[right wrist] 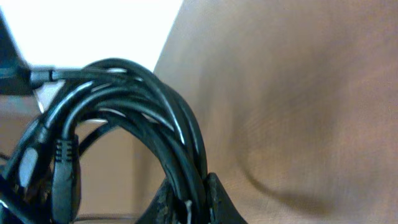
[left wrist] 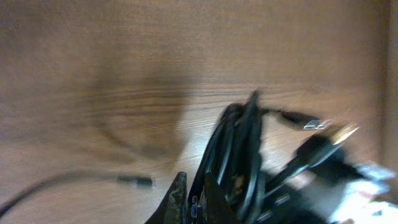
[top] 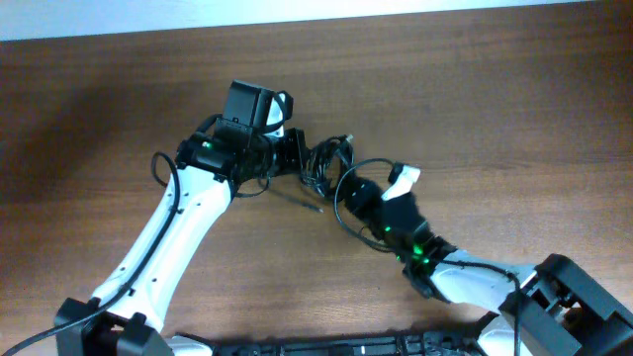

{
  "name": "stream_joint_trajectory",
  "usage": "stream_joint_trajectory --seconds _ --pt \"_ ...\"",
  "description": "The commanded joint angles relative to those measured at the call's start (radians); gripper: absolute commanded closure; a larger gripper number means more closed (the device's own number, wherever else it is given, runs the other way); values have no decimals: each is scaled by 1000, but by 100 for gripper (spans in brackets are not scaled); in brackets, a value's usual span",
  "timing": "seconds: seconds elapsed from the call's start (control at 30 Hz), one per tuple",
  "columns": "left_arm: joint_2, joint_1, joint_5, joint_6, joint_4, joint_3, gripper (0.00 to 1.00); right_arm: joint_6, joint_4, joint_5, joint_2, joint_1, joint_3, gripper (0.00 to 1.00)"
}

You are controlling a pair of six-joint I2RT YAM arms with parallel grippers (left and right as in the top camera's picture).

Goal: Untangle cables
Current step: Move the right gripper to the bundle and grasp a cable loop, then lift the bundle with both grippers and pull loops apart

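The tangle of thin, black, rubbery cables (top: pixel 326 160) is pinched between the nearly closed jaws of the left gripper (left wrist: pixel 196 200) and the right gripper (right wrist: pixel 189 202).

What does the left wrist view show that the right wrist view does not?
Only the left wrist: a silvery plug tip and a loose plug end hanging above the table. Only the right wrist: the cables arching in a tight loop that runs down between the fingers of the right gripper. Both: black cords over wood.
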Motion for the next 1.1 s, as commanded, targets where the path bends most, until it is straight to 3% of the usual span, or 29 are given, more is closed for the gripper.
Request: stream_joint_trajectory --seconds 0.0,0.03,0.07,0.1,0.17,0.2,0.33,0.43,0.53,0.77,0.9,0.97,1.07 --pt "-23 -6 -166 183 -53 15 80 -481 47 -277 -39 -101 14 96" --pt "-23 -6 -253 182 -63 15 68 -520 43 -346 -47 -137 14 96" --pt "-23 -3 -339 183 -66 15 46 -561 43 -442 -51 -180 14 96" --pt "-23 2 -374 186 -65 15 32 -586 43 -511 -51 -209 14 96" --pt "-23 16 -335 317 -38 15 11 -681 43 -730 -50 -313 14 96" --pt "-23 23 -272 380 -23 15 9 -700 43 -777 -50 -340 14 96" --pt "-23 82 89 649 14 15 12 -807 43 -975 -50 -438 14 96" --pt "-23 153 344 818 24 15 13 -807 43 -995 -50 -444 14 96" --pt "-23 195 501 957 21 14 13 -830 44 -995 -50 -444 14 96" --pt "-23 186 584 1002 -3 13 15 -885 61 -1091 -50 -443 14 96" --pt "-21 174 505 981 -79 10 16 -730 68 -898 -50 -443 14 96" --pt "-21 174 444 933 -120 8 26 -660 75 -852 -50 -443 14 96" --pt "-21 174 423 849 -136 3 29 -654 76 -844 -50 -443 14 96"
